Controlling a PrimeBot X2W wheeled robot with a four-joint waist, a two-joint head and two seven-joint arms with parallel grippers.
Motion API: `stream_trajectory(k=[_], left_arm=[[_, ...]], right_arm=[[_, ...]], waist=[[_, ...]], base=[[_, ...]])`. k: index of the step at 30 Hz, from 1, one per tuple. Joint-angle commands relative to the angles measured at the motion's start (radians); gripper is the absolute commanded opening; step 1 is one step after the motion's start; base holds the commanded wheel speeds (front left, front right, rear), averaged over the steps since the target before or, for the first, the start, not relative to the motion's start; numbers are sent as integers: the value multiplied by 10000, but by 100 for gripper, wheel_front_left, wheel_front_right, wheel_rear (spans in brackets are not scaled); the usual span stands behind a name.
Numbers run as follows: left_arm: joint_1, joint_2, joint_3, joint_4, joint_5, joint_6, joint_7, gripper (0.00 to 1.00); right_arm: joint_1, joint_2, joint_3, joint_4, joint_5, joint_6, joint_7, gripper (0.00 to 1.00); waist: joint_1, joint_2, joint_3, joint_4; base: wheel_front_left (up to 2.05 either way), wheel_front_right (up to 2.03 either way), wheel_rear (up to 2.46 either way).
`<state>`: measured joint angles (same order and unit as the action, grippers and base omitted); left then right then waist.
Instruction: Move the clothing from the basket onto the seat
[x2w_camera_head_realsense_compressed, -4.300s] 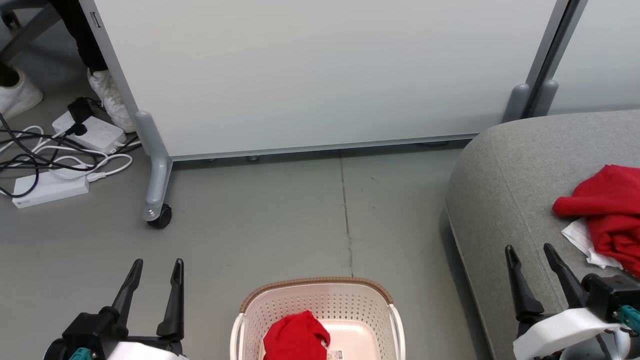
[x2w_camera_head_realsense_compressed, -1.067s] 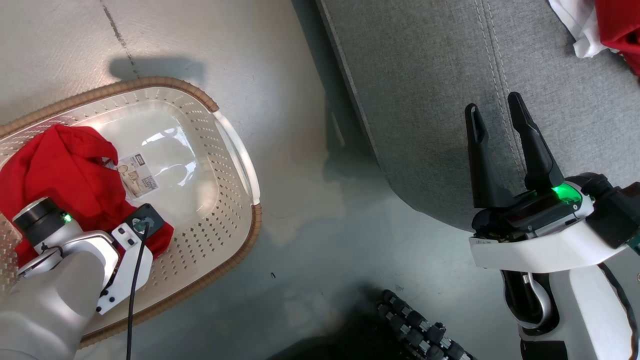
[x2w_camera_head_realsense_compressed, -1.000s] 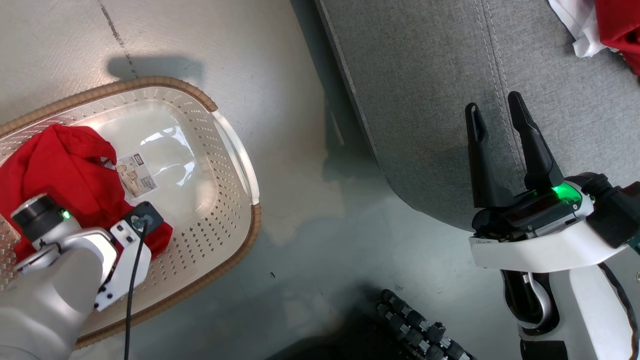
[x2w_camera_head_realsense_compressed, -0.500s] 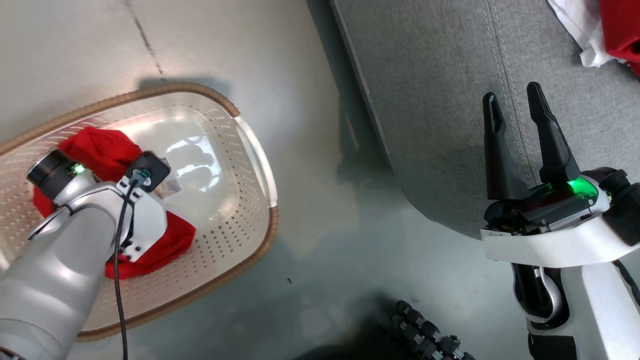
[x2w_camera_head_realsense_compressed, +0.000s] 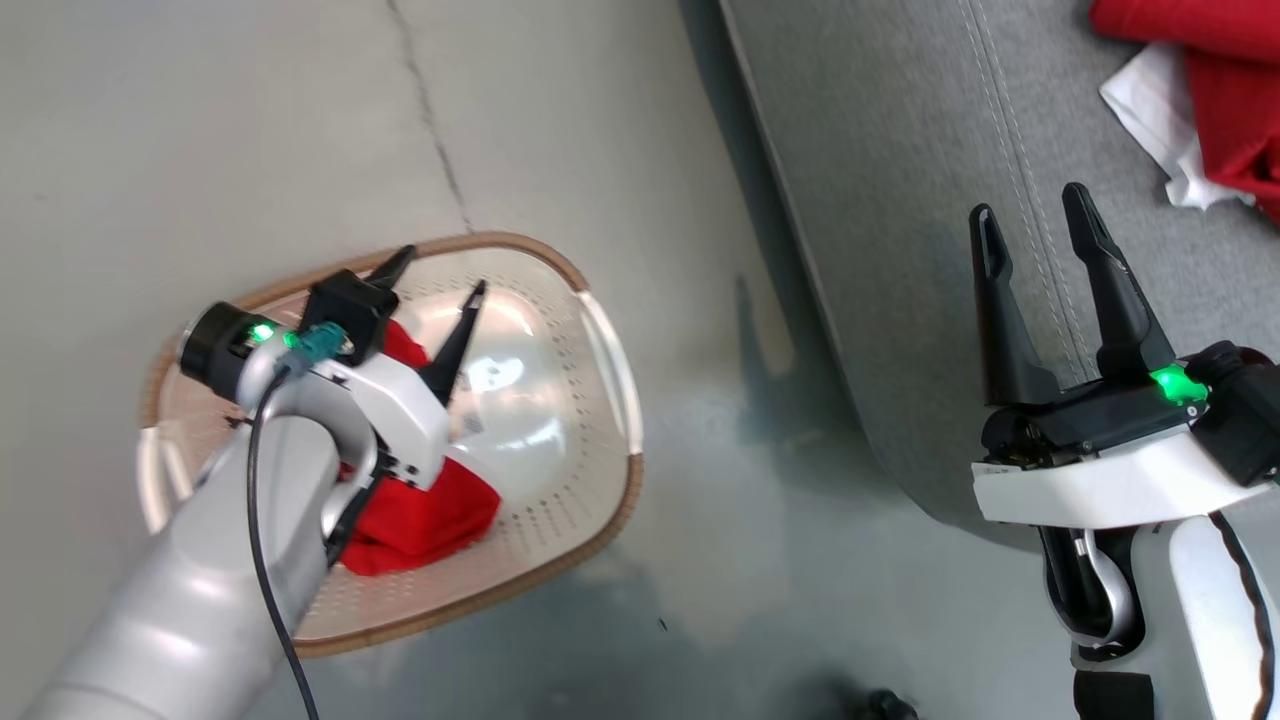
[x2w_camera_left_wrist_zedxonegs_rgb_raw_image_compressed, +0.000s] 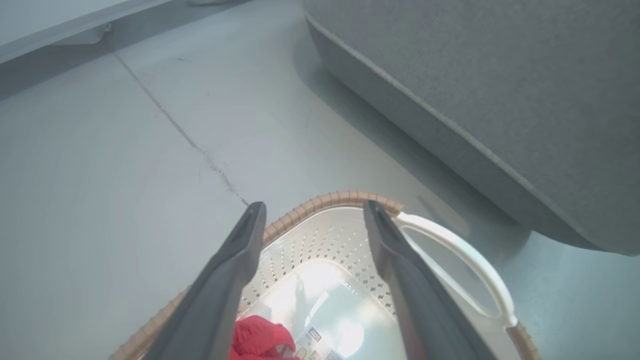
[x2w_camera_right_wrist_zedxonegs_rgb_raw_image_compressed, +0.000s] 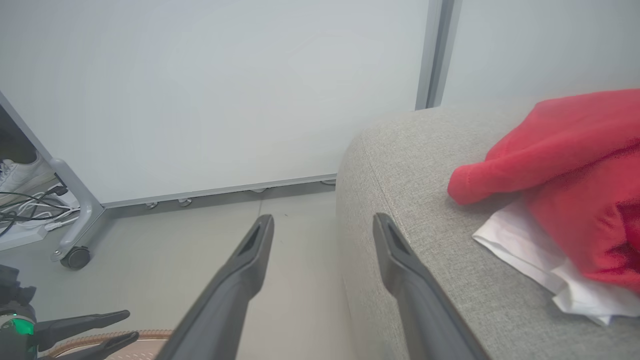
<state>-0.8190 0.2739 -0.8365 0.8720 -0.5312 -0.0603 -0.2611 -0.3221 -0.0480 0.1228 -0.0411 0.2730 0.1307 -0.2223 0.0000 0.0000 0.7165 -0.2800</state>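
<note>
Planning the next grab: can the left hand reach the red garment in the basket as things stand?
Probably yes. The left hand is open above the basket, and the red garment lies uncovered just below it; it would likely need to tip down first.

The head camera is looking steeply down from high above, taking in the basket (x2w_camera_head_realsense_compressed: 520, 243) on the floor (x2w_camera_head_realsense_compressed: 200, 150) at left and the seat (x2w_camera_head_realsense_compressed: 900, 200) at right. The left wrist camera is sitting low and close above the basket, facing across the floor toward the seat's side. The right wrist camera is looking level over the seat's corner toward a white partition panel (x2w_camera_right_wrist_zedxonegs_rgb_raw_image_compressed: 225, 100), catching the basket's rim at its lower left.
</note>
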Motion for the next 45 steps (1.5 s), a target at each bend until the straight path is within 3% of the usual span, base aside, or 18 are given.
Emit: stream_trajectory(k=[1,12,26,33,45], left_arm=[[430,132,296,-623,23,213,-36,100],[2554,210,2875,-4511,173,1046,-37,100],[4676,-86,5868,-6957,662,1526,-28,100],[5937,-81,6512,-7717,941,1697,-28,100],[7821,-171,6541,-8809,1044,2214,55,100]], right_arm=[[69,-51,-91,11,-172,3,171,100],[443,-53,-418,81,-752,4,1084,100],[930,-51,-889,543,-998,4,1536,100],[1362,-50,-1134,809,-1095,4,1702,100],[2273,-53,-1388,856,-1189,4,1974,100]], waist=[[0,0,-714,630],[0,0,-2257,1597],[0,0,-3926,2309],[0,0,-4821,2554],[0,0,-6067,2823]], base=[[0,0,0],[0,0,0],[0,0,0],[0,0,0],[0,0,0]])
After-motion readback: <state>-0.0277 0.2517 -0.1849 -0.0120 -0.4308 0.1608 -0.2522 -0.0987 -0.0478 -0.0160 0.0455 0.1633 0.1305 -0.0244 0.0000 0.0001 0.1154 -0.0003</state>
